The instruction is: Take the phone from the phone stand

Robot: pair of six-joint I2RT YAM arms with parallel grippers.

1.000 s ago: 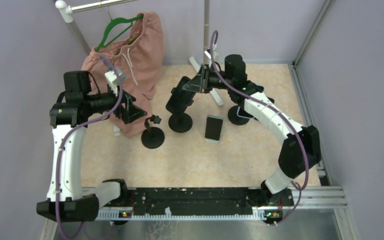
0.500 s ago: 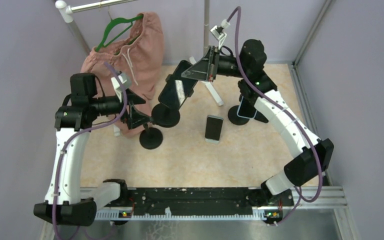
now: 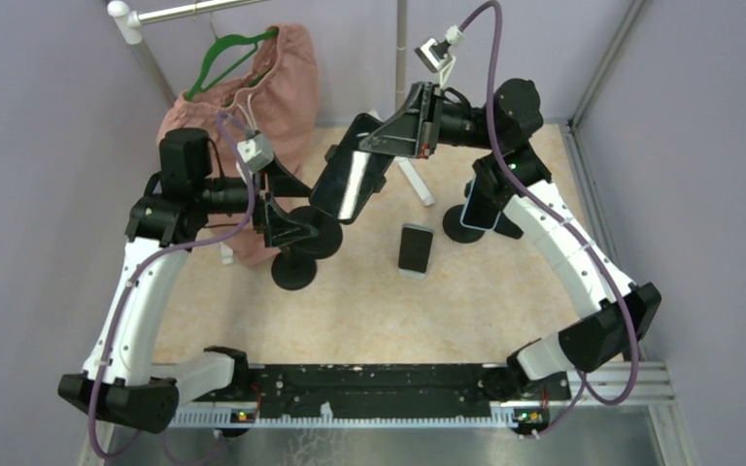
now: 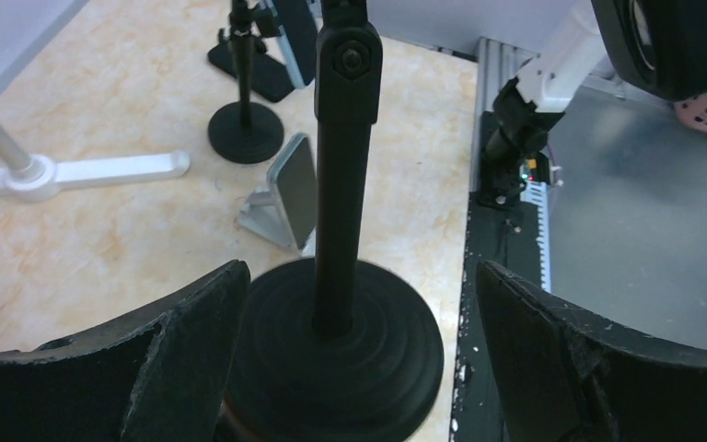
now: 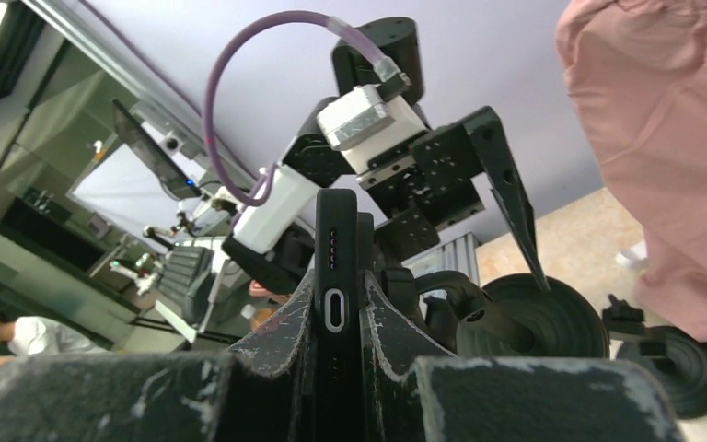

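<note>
Phone (image 3: 350,183) is up off the table (image 3: 398,311), tilted, screen facing up, above and just right of the phone stand (image 4: 336,359) base. Right gripper (image 3: 374,146) is clamped on it edge-on, one finger per face. A dark part sits vs its back in right wrist view; can't tell if it's free of the cradle. Left gripper (image 4: 359,272) has its jaws wide apart, either side of the stand's round base, pole btwn them. Second stand (image 3: 294,270) is just in front of the base. Another phone on a wedge holder (image 3: 415,249) is to the stand's right, a third stand (image 3: 476,209) further right. Pink garment (image 3: 272,87) hangs behind the stand, to its left.
</note>
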